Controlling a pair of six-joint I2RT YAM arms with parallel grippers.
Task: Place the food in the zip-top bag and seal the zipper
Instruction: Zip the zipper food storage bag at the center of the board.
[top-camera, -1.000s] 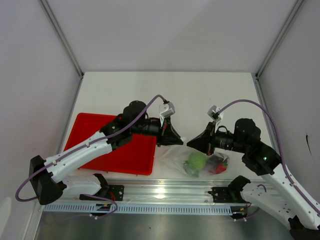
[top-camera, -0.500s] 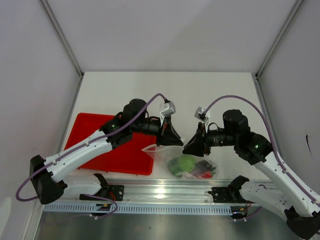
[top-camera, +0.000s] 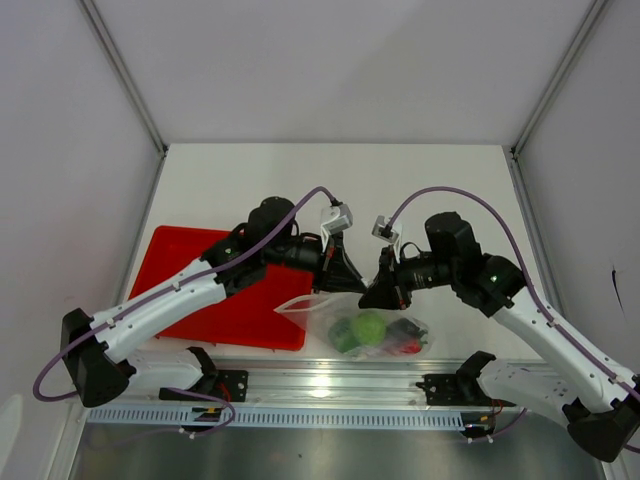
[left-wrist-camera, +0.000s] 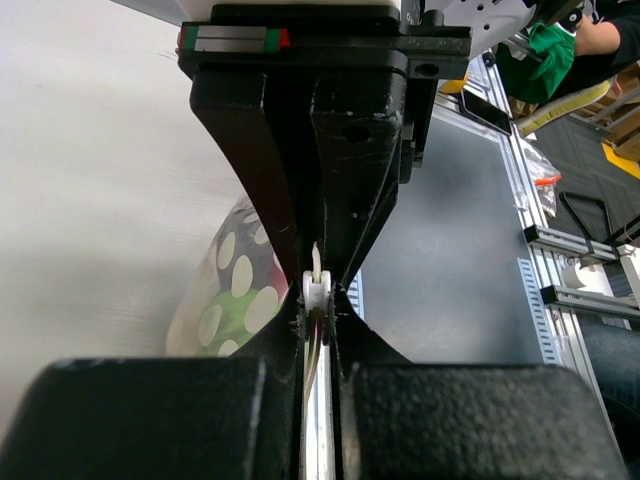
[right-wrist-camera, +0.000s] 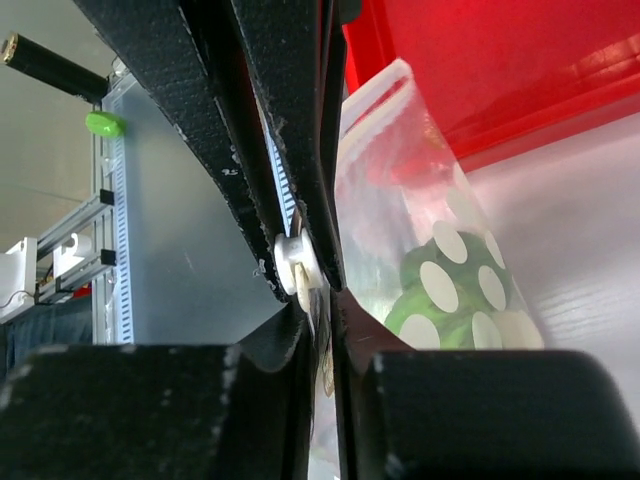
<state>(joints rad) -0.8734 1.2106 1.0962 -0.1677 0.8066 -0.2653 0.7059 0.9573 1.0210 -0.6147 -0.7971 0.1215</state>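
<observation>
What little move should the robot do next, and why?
Probably slide the right tool along the zipper while the left tool holds, because the food is already inside the zip-top bag and both tools pinch its top edge.

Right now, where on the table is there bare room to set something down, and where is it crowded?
Bare: the far half of the table, beyond both arms up to the back wall. Crowded: the near middle, where the left gripper and right gripper pinch the zip-top bag beside the red tray.
</observation>
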